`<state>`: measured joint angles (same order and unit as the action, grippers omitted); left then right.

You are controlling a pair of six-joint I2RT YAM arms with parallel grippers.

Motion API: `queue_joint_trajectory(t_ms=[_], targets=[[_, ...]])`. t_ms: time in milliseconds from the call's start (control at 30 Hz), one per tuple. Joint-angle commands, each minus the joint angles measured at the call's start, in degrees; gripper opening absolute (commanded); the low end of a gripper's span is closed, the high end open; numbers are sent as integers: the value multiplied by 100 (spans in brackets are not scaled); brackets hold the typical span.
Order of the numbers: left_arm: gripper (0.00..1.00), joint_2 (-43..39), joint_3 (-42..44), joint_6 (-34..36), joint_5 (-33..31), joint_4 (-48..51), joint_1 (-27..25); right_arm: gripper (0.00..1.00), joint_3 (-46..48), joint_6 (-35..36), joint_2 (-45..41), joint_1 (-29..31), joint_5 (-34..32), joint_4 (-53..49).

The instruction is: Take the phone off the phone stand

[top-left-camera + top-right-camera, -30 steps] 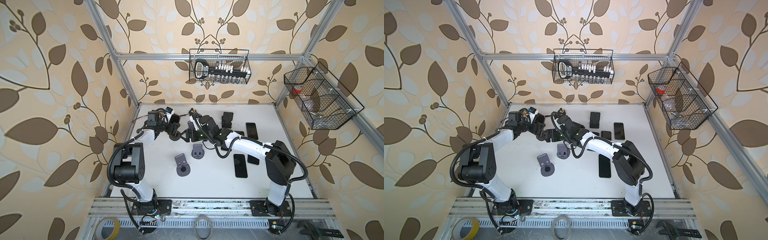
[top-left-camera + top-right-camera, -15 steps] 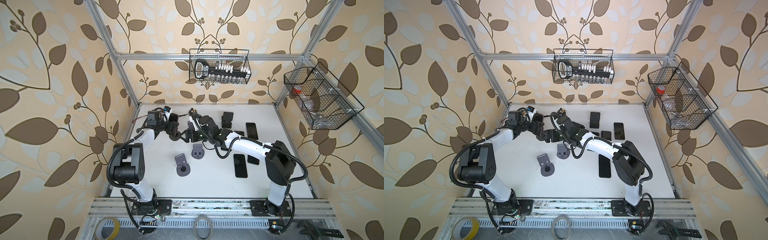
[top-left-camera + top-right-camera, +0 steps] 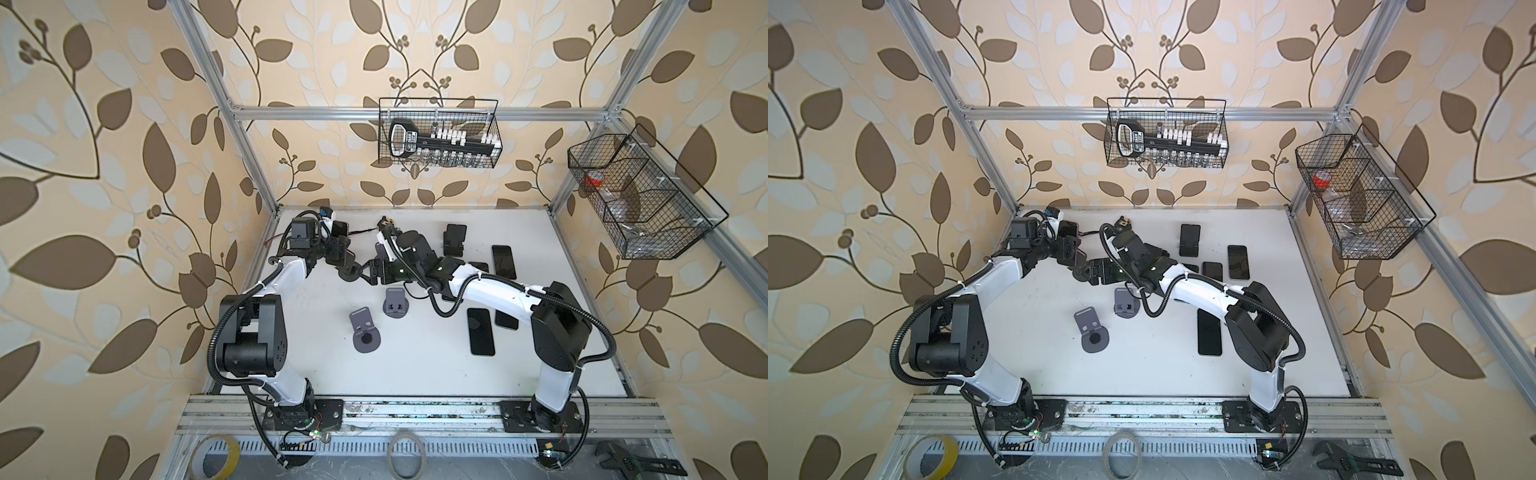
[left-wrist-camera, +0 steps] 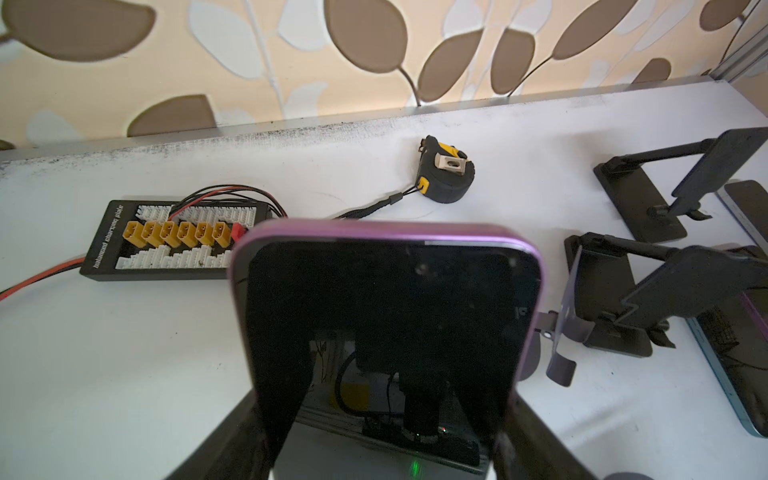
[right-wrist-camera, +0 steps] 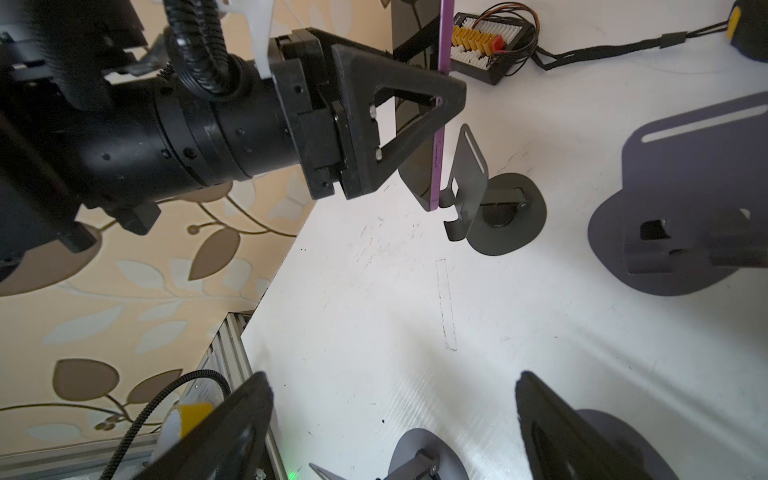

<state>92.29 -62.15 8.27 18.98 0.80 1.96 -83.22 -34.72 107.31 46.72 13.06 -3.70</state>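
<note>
The phone (image 4: 386, 299), black with a purple rim, stands between the fingers of my left gripper (image 4: 384, 415), which is shut on its two long edges. In both top views that gripper (image 3: 338, 249) (image 3: 1068, 247) is at the back left of the table with the phone (image 3: 340, 228) in it. In the right wrist view the phone (image 5: 438, 158) hangs edge-on, its lower end right beside the lip of the dark phone stand (image 5: 469, 178); I cannot tell whether they touch. My right gripper (image 5: 395, 415) (image 3: 365, 271) is open and empty, just right of the stand's round base (image 3: 347, 272).
Two grey stands (image 3: 397, 305) (image 3: 365, 330) sit mid-table. Black stands (image 4: 623, 299) (image 3: 455, 239) and several flat phones (image 3: 481, 336) lie to the right. A charging board (image 4: 174, 241) with wires and a tape measure (image 4: 446, 174) lie by the back wall.
My left gripper has shifted slightly toward the back left corner with the phone in it. The right arm has hardly moved.
</note>
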Motion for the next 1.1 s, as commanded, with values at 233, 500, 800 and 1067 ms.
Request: queue_joint_trajectory(t_ms=[233, 500, 800, 1067], targets=[[25, -313, -174, -168, 41, -229, 38, 92, -137, -17, 10, 43, -5, -25], [0, -321, -148, -212, -41, -247, 40, 92, -70, 7, -52, 43, -49, -25], [0, -334, -166, -359, -140, -229, 42, 92, -11, 24, -122, 46, -75, -25], [0, -332, -178, -450, -200, -220, 36, 92, 15, 27, -128, 47, -84, -25]])
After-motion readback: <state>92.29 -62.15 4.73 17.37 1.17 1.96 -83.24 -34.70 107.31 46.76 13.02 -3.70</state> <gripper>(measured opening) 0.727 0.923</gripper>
